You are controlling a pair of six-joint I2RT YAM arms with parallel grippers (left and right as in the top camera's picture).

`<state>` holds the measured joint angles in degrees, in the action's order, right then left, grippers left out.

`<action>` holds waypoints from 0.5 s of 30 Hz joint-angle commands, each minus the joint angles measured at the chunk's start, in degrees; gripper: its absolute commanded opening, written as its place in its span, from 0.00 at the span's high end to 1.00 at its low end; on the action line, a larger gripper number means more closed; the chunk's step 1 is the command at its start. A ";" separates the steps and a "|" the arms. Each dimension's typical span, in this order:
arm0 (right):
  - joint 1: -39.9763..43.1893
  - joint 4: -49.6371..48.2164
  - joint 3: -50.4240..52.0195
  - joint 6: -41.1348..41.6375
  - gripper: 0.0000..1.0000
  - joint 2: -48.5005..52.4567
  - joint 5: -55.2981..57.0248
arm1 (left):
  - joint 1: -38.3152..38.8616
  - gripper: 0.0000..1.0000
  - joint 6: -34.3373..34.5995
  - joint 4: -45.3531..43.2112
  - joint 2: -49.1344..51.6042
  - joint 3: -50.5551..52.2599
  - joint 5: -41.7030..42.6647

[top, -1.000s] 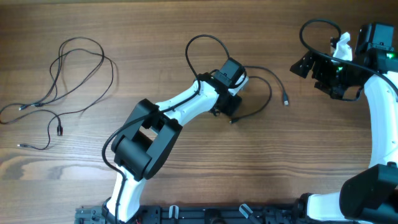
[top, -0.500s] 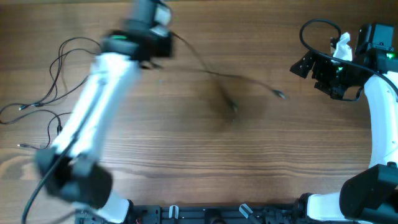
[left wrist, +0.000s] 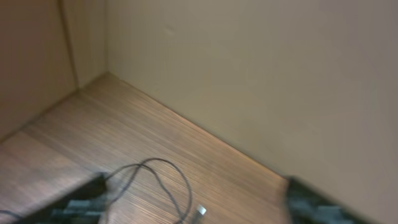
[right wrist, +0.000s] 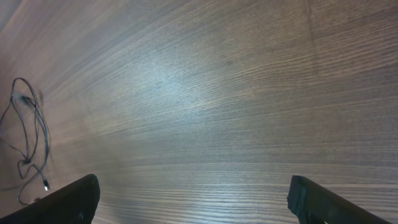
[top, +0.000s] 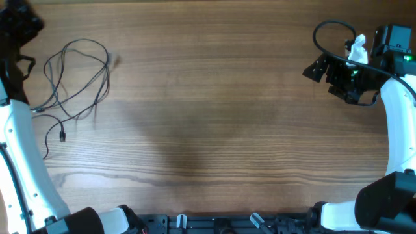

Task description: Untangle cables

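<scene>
The left gripper (left wrist: 196, 202) is spread wide in its own wrist view. Its two dark fingers (left wrist: 78, 200) sit blurred at the lower corners of the frame with nothing clamped between them. Just past them, low in the centre, a cable loop (left wrist: 166, 177) lies on the wooden table (left wrist: 205, 149), with a silver-tipped plug (left wrist: 200, 211) at the bottom edge. The blur hides whether the strand touches either finger. Farther up the frame the tabletop ends against beige walls (left wrist: 261, 74) that meet in a corner at upper left.

From overhead, the left arm (top: 19, 149) runs up the left edge of the frame to the upper left corner. The cables (top: 77, 88) lie loosely looped just to its right, in the upper left of the frame. One small plug end (top: 63, 136) trails lowest, and some strands reach under the arm's white link. From there a broad run of wood grain spreads across the centre to the right arm (top: 396, 123) at upper right, well apart from the cords.

The right gripper (right wrist: 199, 202) is also parted wide over the wood, gripping nothing, and in its view the cords show small at the far left edge.
</scene>
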<state>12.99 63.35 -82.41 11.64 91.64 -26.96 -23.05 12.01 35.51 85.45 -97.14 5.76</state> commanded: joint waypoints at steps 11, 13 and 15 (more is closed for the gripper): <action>-5.53 1.90 -0.61 -9.57 0.08 -10.10 -6.19 | 11.45 0.12 0.46 19.82 4.13 -0.26 -2.01; -9.20 2.38 -0.61 -9.51 0.08 -15.58 -2.29 | 14.29 0.00 0.46 24.24 4.13 -0.26 -2.43; -12.96 3.69 -0.61 -6.47 0.00 -22.03 4.61 | 16.74 0.00 0.44 28.94 4.15 -0.26 -2.43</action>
<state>4.40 65.73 -82.41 3.75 78.72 -30.37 -9.06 12.71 60.97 89.58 -97.12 4.71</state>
